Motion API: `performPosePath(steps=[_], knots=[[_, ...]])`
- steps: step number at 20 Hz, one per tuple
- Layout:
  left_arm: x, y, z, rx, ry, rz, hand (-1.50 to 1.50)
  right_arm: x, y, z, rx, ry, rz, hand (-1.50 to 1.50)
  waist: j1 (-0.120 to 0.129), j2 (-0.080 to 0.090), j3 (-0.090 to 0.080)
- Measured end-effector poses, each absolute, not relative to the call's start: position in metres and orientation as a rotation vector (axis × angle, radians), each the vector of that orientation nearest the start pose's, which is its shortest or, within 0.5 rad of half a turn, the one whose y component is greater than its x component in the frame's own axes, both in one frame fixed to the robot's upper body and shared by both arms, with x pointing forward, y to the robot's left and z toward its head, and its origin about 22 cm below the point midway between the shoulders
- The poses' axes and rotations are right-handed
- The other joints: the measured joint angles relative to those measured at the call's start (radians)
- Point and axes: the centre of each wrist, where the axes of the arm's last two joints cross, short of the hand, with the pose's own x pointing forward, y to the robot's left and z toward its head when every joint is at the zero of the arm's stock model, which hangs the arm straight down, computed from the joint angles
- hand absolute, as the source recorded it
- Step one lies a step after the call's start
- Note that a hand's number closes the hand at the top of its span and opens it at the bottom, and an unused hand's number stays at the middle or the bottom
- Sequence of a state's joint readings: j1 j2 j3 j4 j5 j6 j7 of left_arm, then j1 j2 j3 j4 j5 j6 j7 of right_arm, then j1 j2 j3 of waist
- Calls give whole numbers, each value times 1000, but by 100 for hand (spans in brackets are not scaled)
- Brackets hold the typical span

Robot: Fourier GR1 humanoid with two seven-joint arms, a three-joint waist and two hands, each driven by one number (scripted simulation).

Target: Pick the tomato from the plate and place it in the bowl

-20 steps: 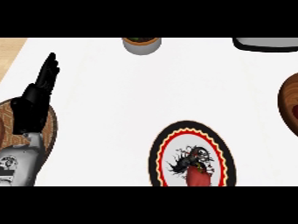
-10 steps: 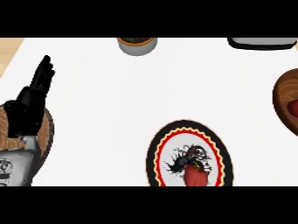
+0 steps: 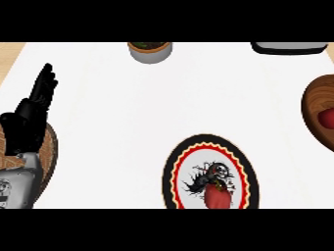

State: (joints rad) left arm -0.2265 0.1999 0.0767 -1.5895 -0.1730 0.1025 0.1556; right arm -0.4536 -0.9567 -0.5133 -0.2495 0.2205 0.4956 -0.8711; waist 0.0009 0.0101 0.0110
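A red tomato [image 3: 333, 117] lies inside the wooden bowl [image 3: 321, 93] at the right edge of the head view. The round plate [image 3: 175, 169], with a black and red rim, sits at the lower middle; its centre shows a black and red picture. My left hand [image 3: 25, 125] stands at the left with its fingers straight and pointing up, far from both plate and bowl, holding nothing. My right hand does not show.
A round wooden board [image 3: 51, 147] lies under my left forearm at the lower left. A small grey pot [image 3: 150, 51] stands at the back middle, and a dark tray [image 3: 289, 47] at the back right. Wooden counter edge shows at the far left.
Everything in view has drifted slightly to the left together. The left hand keeps its open pose, and the tomato stays in the bowl.
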Motion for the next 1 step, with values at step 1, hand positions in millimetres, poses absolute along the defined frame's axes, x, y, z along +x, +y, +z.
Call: performPosePath(steps=[1], knots=[[290,268,74,388,-1651,-153,0,212,-595,79,-485,-1674,236,-150,-1,-1,0]])
